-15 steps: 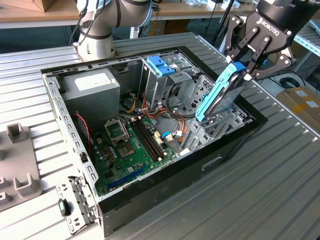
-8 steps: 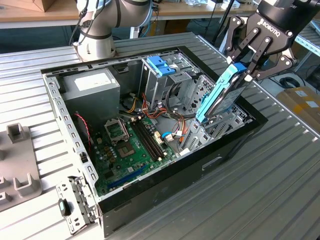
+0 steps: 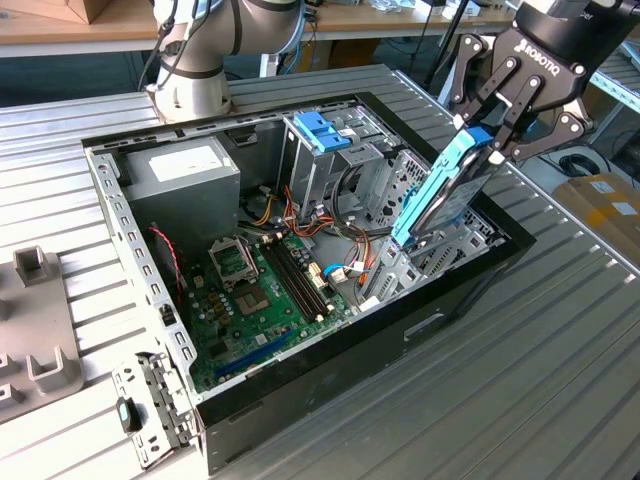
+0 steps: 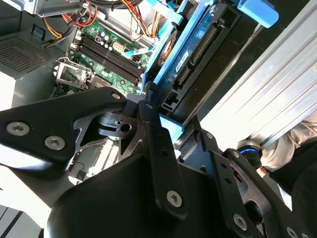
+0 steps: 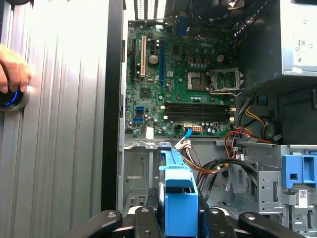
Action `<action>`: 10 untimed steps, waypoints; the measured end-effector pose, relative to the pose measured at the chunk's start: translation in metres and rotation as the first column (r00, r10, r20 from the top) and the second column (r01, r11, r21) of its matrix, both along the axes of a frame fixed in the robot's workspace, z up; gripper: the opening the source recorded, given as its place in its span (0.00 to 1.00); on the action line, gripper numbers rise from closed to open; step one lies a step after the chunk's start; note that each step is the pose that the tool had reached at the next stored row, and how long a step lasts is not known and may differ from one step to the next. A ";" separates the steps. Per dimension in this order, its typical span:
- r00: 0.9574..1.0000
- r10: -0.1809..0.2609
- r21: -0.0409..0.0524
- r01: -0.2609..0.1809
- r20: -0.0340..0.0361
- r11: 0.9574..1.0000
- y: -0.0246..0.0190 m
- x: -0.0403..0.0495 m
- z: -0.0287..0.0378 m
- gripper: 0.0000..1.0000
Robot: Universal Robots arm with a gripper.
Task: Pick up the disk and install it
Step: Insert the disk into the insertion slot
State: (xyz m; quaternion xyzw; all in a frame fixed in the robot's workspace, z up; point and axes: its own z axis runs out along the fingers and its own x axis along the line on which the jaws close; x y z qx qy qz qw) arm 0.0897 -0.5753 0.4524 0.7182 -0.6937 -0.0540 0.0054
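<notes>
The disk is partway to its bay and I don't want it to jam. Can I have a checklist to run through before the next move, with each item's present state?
1. Grip: the gripper has its fingers shut on the upper end of the disk. Ok.
2. Lower end at the drive bay: it reaches into the bay. Ok.
3. Seated: the disk stands tilted, mostly above the case. Not ok.
4. Slot free: the cable bundle lies beside the bay; the space under the disk is hidden. Cannot tell.
5. Person clear: a hand rests on a blue-lit button on the table, outside the case. Ok.
</notes>
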 end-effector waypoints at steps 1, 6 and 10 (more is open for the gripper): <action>1.000 0.000 0.000 0.000 0.000 1.000 0.0000 0.0000 -0.0001 0.37; 1.000 0.000 0.000 0.000 0.000 1.000 -0.0002 0.0000 -0.0007 0.37; 1.000 0.000 -0.001 0.000 0.000 1.000 -0.0004 0.0000 -0.0013 0.37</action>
